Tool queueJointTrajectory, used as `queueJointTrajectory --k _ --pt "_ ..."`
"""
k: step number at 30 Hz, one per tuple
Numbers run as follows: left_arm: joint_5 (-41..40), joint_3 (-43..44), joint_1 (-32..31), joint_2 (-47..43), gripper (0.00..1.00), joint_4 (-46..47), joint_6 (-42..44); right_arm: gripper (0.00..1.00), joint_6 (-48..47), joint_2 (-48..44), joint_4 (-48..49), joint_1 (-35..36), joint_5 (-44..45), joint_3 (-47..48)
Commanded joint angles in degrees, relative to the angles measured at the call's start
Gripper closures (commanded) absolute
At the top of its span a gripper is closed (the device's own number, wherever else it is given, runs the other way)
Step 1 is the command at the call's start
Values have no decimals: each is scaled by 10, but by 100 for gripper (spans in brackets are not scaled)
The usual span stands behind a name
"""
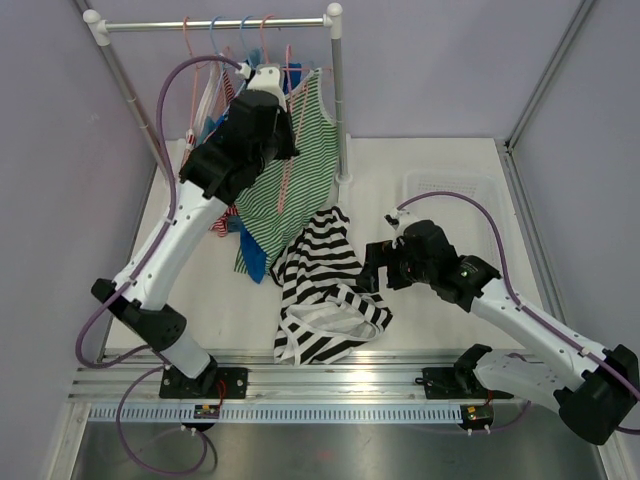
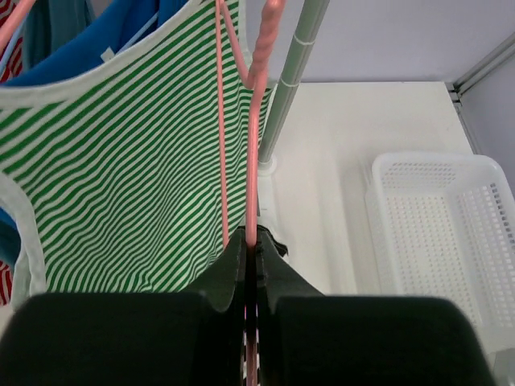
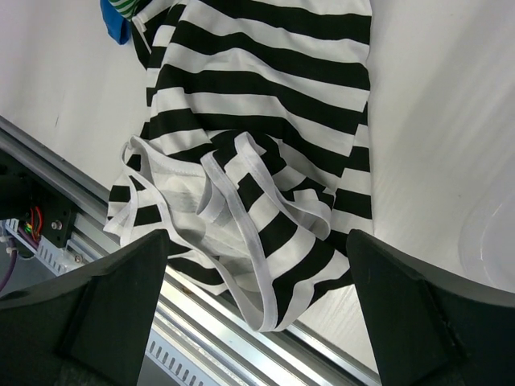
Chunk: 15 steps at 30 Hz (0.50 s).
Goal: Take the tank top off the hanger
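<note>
The black-and-white striped tank top (image 1: pixel 320 290) lies crumpled on the table near the front rail, its straps and white hem (image 3: pixel 241 201) spread loose. My right gripper (image 1: pixel 372 265) hovers over it, open, with nothing between its fingers (image 3: pixel 257 241). My left gripper (image 1: pixel 283 150) is up at the clothes rack, shut on the thin pink hanger (image 2: pixel 252 161). The hanger wire runs bare out of the jaws (image 2: pixel 251 245), in front of a green-striped top (image 2: pixel 121 177).
Several garments on hangers crowd the rack's rail; the green-striped top (image 1: pixel 300 170) hangs lowest. The rack's upright pole (image 1: pixel 338 100) stands just right of them. A white perforated basket (image 1: pixel 450 190) sits at the back right. A metal rail (image 1: pixel 330 385) edges the table's front.
</note>
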Motion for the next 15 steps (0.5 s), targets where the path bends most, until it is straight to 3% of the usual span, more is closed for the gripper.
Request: queueJointTrajectory --k 1,9,15 --pt "82 112 27 48 100 -10 24 0 -11 -13 -2 2 17 9" --pt "155 292 79 160 100 -42 25 1 -18 -16 -1 2 17 9" --pt "157 299 93 189 100 10 34 1 -18 -15 -1 2 6 12"
